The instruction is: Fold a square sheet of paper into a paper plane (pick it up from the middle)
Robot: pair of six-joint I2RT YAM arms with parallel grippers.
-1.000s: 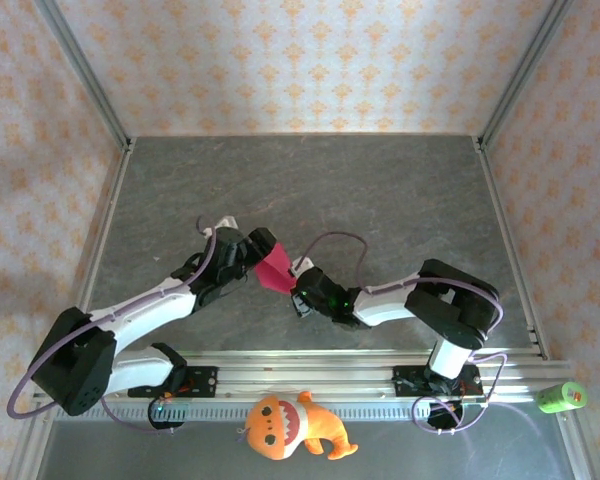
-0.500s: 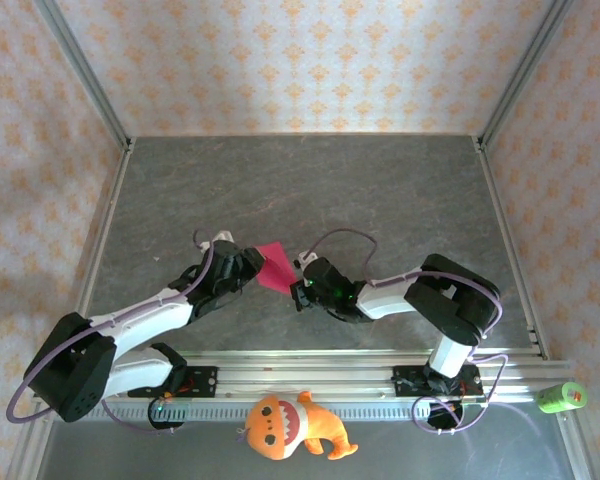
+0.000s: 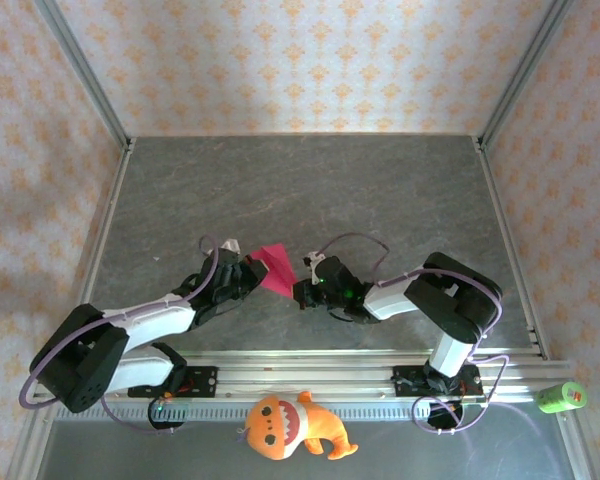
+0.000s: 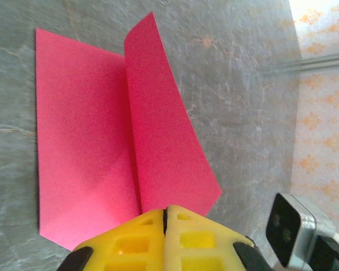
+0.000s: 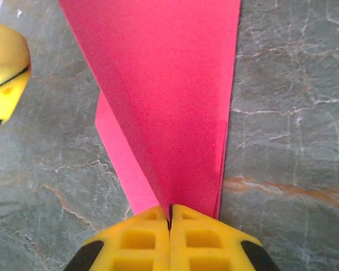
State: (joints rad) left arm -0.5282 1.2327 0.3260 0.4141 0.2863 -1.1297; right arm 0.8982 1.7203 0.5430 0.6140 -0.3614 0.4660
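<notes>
The square sheet of paper [image 3: 274, 268] is magenta-pink and folded into a narrow wedge, lying low over the grey table between the two arms. My left gripper [image 3: 256, 273] is shut on its left end. In the left wrist view the yellow fingertips [image 4: 183, 223] pinch the crease, one flap lies flat [image 4: 79, 141] and the other stands up. My right gripper [image 3: 298, 291] is shut on the opposite end. In the right wrist view the paper [image 5: 169, 101] fans out from the closed gripper [image 5: 170, 208], with the left gripper's yellow finger [image 5: 5, 65] at the upper left.
An orange plush toy [image 3: 295, 427] lies in front of the base rail [image 3: 310, 372]. A green cylinder [image 3: 561, 397] sits at the bottom right. Metal frame posts and patterned walls bound the grey table [image 3: 310, 190] on three sides.
The left gripper has gone from open to shut on the paper's left end. It shifted slightly, the right gripper turned in place, and the paper now lies flatter between them.
</notes>
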